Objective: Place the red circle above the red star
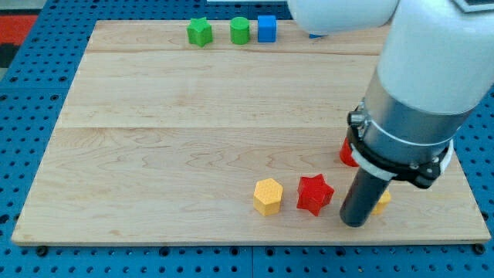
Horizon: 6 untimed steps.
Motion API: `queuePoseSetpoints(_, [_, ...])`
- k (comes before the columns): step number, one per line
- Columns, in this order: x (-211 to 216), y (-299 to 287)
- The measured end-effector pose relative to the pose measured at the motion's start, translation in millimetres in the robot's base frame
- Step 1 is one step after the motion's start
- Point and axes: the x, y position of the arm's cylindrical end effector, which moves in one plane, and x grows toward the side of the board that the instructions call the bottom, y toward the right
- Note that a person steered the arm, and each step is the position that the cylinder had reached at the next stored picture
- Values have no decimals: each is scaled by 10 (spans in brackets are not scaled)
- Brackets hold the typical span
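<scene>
The red star (315, 193) lies near the view's bottom, right of centre. The red circle (347, 152) shows only as a red edge up and to the right of the star, mostly hidden behind my arm. My tip (354, 222) rests on the board just right of the red star and below the red circle. A yellow block (382, 202) peeks out from behind the rod on its right; its shape cannot be made out.
A yellow hexagon (268, 195) sits just left of the red star. At the view's top stand a green star (199, 32), a green circle (240, 30) and a blue cube (266, 28) in a row. The wooden board (154, 139) lies on a blue pegboard.
</scene>
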Motion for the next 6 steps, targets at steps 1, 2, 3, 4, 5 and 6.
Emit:
queuePoseSetpoints(1, [226,70])
queuePoseSetpoints(2, [219,430])
queuePoseSetpoints(3, [104,934])
queuePoseSetpoints(4, [-253,1008])
queuePoseSetpoints(5, [-644,951])
queuePoseSetpoints(6, [-920,658])
